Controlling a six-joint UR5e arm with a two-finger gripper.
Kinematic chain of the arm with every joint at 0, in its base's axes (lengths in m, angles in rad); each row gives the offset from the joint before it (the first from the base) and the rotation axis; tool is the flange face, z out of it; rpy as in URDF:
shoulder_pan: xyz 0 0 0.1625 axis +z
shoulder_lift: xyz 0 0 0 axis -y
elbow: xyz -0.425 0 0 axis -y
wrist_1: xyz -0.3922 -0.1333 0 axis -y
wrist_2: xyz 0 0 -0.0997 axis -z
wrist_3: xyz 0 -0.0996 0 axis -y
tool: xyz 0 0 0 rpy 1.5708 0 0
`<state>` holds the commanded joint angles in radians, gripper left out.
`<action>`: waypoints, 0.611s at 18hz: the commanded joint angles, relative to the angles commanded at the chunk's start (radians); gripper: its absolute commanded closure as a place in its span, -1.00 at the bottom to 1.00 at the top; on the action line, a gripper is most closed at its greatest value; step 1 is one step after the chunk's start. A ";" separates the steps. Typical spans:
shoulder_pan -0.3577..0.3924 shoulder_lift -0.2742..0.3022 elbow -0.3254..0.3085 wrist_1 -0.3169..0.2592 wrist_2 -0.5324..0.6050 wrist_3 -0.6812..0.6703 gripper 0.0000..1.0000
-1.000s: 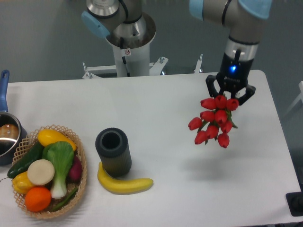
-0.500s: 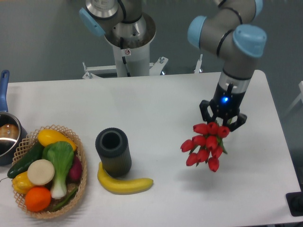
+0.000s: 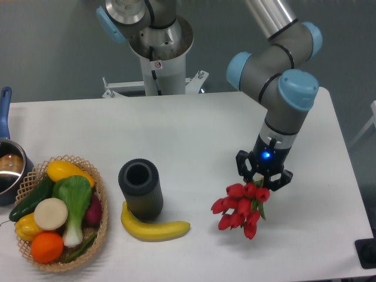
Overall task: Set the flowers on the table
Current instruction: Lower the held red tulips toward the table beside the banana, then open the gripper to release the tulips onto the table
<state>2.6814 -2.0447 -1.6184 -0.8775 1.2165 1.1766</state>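
Sitting at the far left edge of the table (image 3: 194,126), around nine o'clock, is a pot (image 3: 8,167) with a blue handle, only partly in view. Just beside it, toward seven o'clock, a woven basket (image 3: 101,207) holds mixed produce: a yellow squash (image 3: 66,170), a dark green cucumber (image 3: 30,198), a leafy green vegetable (image 3: 75,200), a pale round slice (image 3: 50,214), a yellow pepper (image 3: 26,227) and an orange (image 3: 47,247). A purple item shows at the basket's right side, too hidden to identify.

Right of the basket, near six o'clock, stands a dark cylinder (image 3: 141,189), upright, with its open top facing up. A banana (image 3: 154,227) lies just beside its base, curving along the lower right of the cylinder and apparently touching it.

At twelve o'clock, behind the table's far edge, is the robot's grey base column (image 3: 160,50).

Farther right, at about four o'clock on the tabletop, the arm (image 3: 282,94) reaches down with its grey links and light blue joint caps. The gripper (image 3: 264,176), black with a small blue light on the wrist just above it, points downward and is clamped on the flowers (image 3: 238,208) at the stem end. The red tulip buds hang below and slightly left of the fingers, tilted toward seven o'clock. The bunch is low over the white surface; whether the lowest buds touch the table cannot be told. A small dark object (image 3: 366,252) sits at the table's right edge, near five o'clock.
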 joint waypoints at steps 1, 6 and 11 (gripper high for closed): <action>0.000 -0.002 0.002 0.005 0.002 0.000 0.10; 0.003 0.024 0.026 0.006 0.002 0.006 -1.00; 0.041 0.121 0.060 0.003 0.070 0.003 -1.00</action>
<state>2.7227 -1.9238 -1.5586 -0.8744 1.2867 1.1797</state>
